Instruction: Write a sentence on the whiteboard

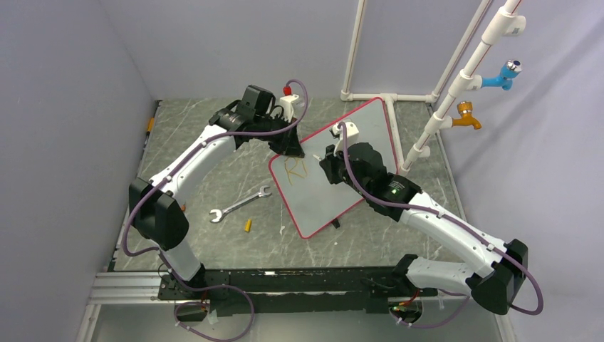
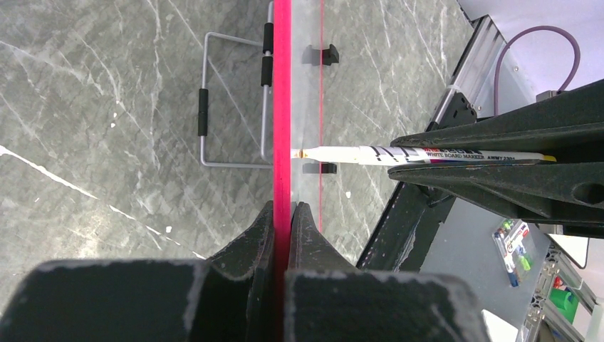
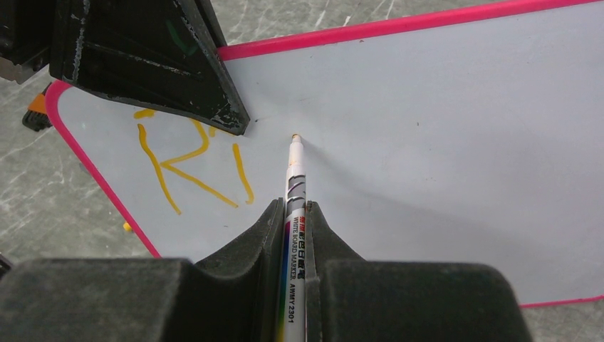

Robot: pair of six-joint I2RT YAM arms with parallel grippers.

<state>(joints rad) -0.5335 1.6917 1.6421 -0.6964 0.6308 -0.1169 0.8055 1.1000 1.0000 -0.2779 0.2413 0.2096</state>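
- Orange strokes of the sentence point(image 3: 192, 160) read only "Ri" so far, near the left corner of the whiteboard point(image 3: 441, 142); the rest of its white face is bare, so I judge that most of the writing is yet to do
- Right jaws are clamped together on the marker point(image 3: 294, 185), whose long axis runs straight out from them toward the board, tip forward
- That tip sits just right of the "i", so the next letter lies to the right along the row, across the marker's axis and not along it
- Left jaws are pinched shut on the board's red-pink rim, close above the letters, and hold the board tilted up off the surface point(image 1: 214, 164); the right arm is the one placed to write
- Left wrist view looks along the board's edge: it shows the marker meeting the face nearly square on, tip seemingly touching, and a grey wire stand point(image 2: 231, 100) behind the board, but none of the letters
- Right wrist view shows the letters and the tip beside them, yet cannot tell whether the tip presses or hovers
- Top view alone shows both arms meeting at the board's upper left part, with a wrench point(image 1: 240, 204) and a small yellow piece point(image 1: 248, 226) lying left of the board, well apart from both jaws
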